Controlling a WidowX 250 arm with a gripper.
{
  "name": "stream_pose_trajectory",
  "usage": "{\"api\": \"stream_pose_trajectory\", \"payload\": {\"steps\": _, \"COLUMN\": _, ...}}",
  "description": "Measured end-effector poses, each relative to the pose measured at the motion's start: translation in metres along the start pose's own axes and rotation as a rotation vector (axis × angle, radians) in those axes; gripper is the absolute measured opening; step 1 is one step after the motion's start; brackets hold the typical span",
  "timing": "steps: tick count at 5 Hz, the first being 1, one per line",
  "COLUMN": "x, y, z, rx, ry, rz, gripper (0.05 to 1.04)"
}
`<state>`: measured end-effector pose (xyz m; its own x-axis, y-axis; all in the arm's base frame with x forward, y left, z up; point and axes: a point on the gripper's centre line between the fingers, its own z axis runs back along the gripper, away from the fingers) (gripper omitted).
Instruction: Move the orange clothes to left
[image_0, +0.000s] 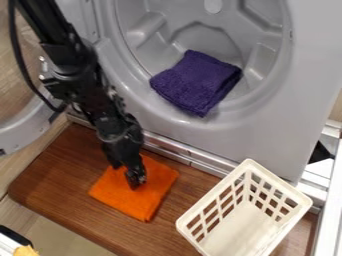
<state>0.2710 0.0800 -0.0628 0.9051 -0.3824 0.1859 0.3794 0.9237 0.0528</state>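
Perhaps a shallow pinch would let the folded orange cloth (141, 201) slip or unfold on the brown wooden board (61, 170); the black two-finger gripper (126, 175) above it is (crucially) open.

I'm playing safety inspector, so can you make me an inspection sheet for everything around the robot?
Surface: brown wooden board in front of the washing machine.
Job's things: orange cloth lying on the board, partly covered by the gripper.
Clutter: white basket with slotted sides, beside the orange cloth; folded purple cloth in the machine's round opening.
Gripper: down at the orange cloth, hanging from the black arm.
Cables: one black cable curving beside the arm.
Surroundings: light floor tiles; something yellow at the bottom left corner.
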Motion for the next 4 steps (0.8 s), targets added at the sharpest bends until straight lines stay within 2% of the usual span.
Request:
{"api": "stream_pose_trajectory", "payload": {"steps": 1, "x": -0.005, "y": 0.021, "z": 0.003, "rx": 0.038, "ry": 0.004, "rz": 0.037, "gripper": 0.999}}
{"api": "stream_pose_trajectory", "payload": {"steps": 2, "x": -0.02, "y": 0.034, "z": 0.0, "rx": 0.049, "ry": 0.029, "rz": 0.082, "gripper": 0.999}}
{"api": "stream_pose_trajectory", "payload": {"steps": 4, "x": -0.028, "y": 0.043, "z": 0.001, "rx": 0.066, "ry": 0.046, "rz": 0.1, "gripper": 0.999}}
